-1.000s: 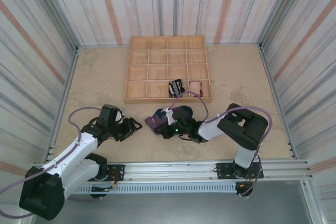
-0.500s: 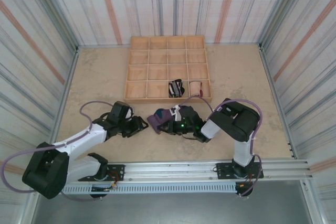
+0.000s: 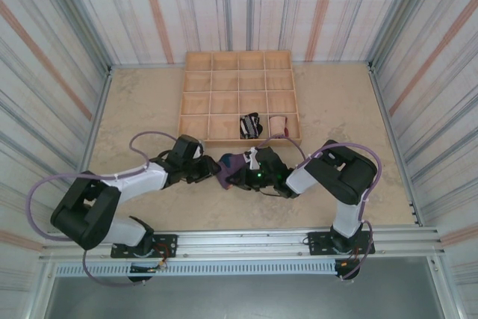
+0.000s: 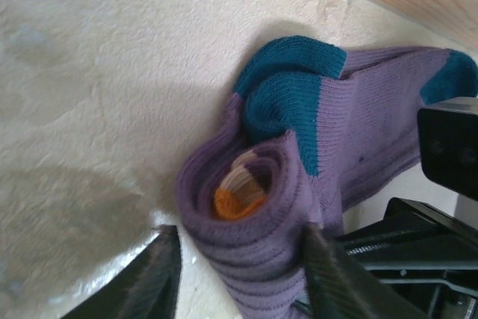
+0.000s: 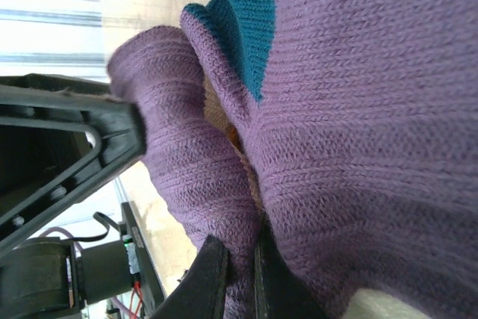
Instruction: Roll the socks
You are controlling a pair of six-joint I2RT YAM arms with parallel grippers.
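Jaws apart, our left gripper (image 4: 239, 237) straddles the rolled purple knitted sock (image 4: 358, 132), whose fabric our right gripper (image 5: 237, 252) clamps.

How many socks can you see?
3. The purple sock lies on the table in front of the wooden tray; the black-and-white sock sits in its near row; the peach sock is in the next compartment right. Rolled ones may hide more.
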